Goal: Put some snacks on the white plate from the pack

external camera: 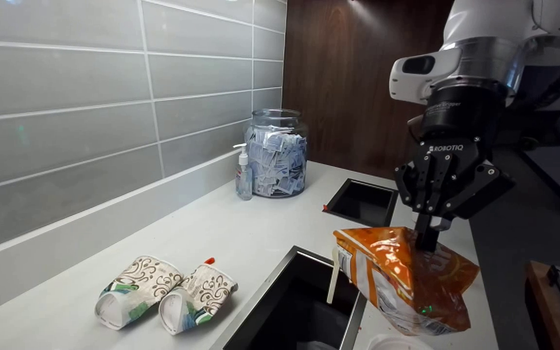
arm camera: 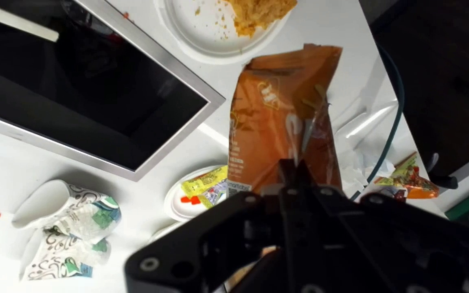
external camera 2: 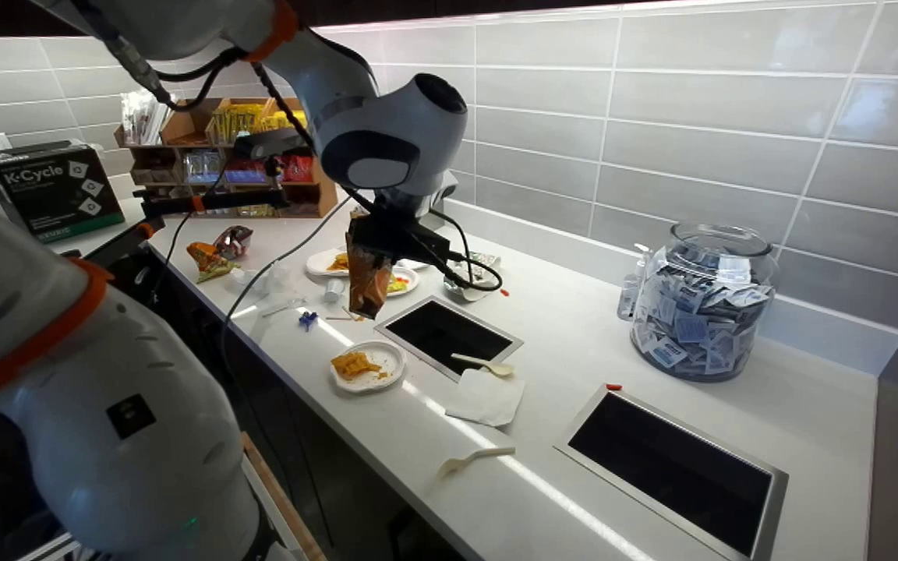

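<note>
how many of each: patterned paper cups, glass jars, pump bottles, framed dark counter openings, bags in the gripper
Patterned paper cups: 2
Glass jar: 1
Pump bottle: 1
Framed dark counter openings: 2
Orange bag in the gripper: 1
Total: 7

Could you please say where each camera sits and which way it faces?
In an exterior view: above the counter, facing the dark wood panel; arm and fingers show.
In an exterior view: beside the arm, facing the tiled wall; lower links show.
In the wrist view: behind the fingers, looking down at the orange pack; fingers show.
In both exterior views: the glass jar shows.
</note>
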`<action>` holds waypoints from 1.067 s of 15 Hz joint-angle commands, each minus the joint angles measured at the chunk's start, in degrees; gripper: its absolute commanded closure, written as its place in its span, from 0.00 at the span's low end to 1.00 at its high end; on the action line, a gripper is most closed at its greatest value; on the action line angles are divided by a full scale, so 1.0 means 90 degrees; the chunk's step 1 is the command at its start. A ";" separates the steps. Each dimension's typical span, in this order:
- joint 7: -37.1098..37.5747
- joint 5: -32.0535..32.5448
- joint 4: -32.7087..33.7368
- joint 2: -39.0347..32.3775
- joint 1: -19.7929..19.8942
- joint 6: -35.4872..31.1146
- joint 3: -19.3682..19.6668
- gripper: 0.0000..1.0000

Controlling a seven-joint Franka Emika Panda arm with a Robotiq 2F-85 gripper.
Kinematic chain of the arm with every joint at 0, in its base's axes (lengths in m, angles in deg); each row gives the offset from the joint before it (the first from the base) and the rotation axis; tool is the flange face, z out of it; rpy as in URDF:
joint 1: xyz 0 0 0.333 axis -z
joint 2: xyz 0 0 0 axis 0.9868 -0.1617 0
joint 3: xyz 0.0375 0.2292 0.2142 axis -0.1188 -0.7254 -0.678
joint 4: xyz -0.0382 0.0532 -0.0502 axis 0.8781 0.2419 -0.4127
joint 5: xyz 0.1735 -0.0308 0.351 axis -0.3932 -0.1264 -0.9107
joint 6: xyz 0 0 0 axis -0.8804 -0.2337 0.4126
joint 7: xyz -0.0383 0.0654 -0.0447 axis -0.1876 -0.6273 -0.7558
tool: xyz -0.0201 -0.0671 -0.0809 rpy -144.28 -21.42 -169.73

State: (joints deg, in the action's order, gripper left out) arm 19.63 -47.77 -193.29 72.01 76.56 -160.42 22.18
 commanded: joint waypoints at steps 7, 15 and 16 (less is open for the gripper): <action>0.3599 0.2705 0.0655 -0.0222 -0.0639 0.0408 0.0169 1.00; 0.5822 0.4255 0.0841 -0.0585 -0.0583 0.0492 0.0106 1.00; 0.5952 0.4322 0.0822 -0.0585 -0.0552 0.0500 0.0186 1.00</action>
State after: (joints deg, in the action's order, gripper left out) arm 67.11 -12.74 -186.54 67.90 70.88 -156.76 22.71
